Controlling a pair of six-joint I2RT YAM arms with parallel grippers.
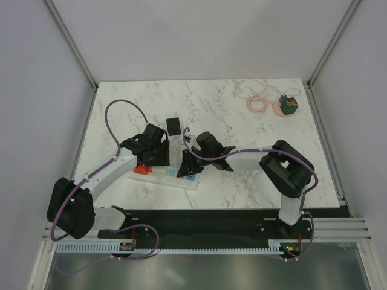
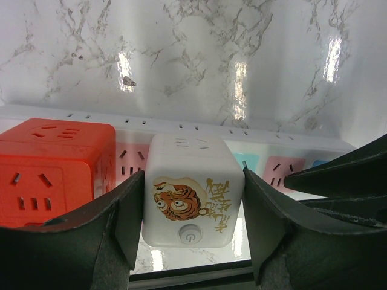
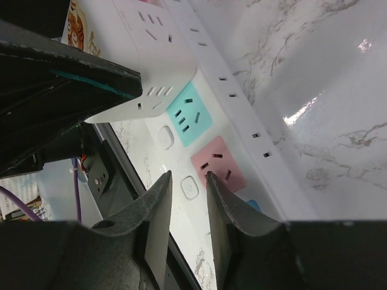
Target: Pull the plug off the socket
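Observation:
The socket, a long white power strip (image 1: pixel 181 179), lies near the table's front with pastel outlets; it also shows in the left wrist view (image 2: pixel 181 128) and the right wrist view (image 3: pixel 242 103). A white cube plug with a tiger picture (image 2: pixel 190 196) sits in it, beside a red cube plug (image 2: pixel 54 169). My left gripper (image 2: pixel 192 208) is shut on the white cube, one finger against each side. My right gripper (image 3: pixel 188 176) is slightly open and empty, with its tips at the strip's top by a pink outlet (image 3: pixel 217 164) and a small button. The white cube (image 3: pixel 160 54) stands just to the right gripper's left.
A black block (image 1: pixel 174 126) lies behind the grippers. Pink cable rings (image 1: pixel 254 96) and a green and orange object (image 1: pixel 286 106) lie at the far right. The table's front edge and black rail (image 1: pixel 211 220) run just below the strip.

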